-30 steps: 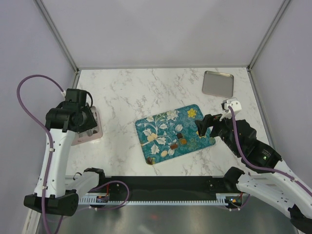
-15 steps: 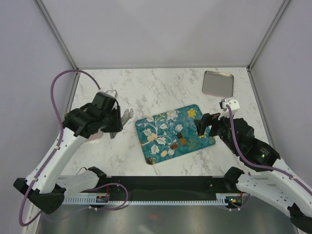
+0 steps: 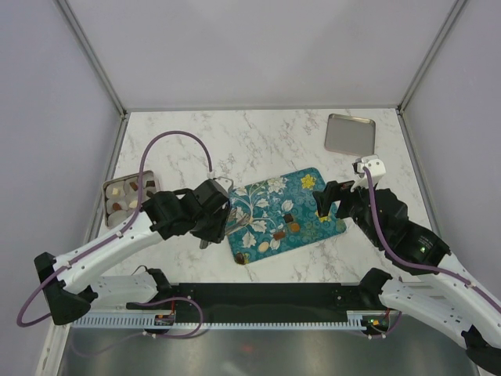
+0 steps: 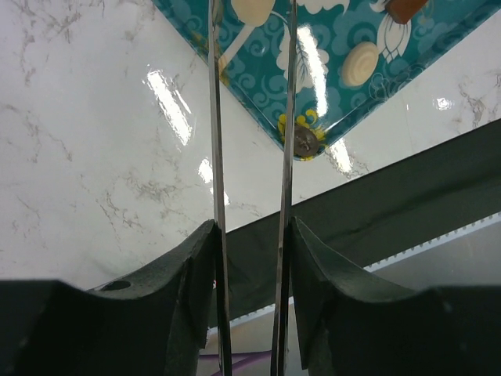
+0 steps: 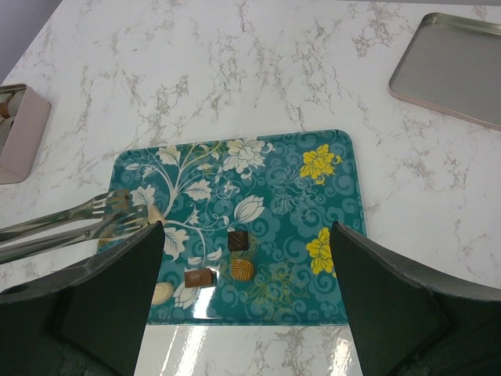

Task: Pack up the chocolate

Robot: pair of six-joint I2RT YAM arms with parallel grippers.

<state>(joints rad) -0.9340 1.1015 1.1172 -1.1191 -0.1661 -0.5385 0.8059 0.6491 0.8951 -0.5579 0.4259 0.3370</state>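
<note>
Several chocolate pieces lie on the teal flowered tray: a dark square, a caramel one, a brown one and a cream oval. A round dark piece sits at the tray's near corner. My left gripper is shut on metal tongs, whose tips reach over the tray's left part, slightly apart with nothing between them. Above the tray's right side my right gripper stands open and holds nothing.
A pink box with several chocolates in paper cups stands at the left edge; its corner also shows as the box in the right wrist view. A flat metal lid lies at the back right. A dark rail borders the near table edge.
My left arm has swung from the pink box at the left over to the tray's left side, carrying the tongs. The right arm has stayed put.
</note>
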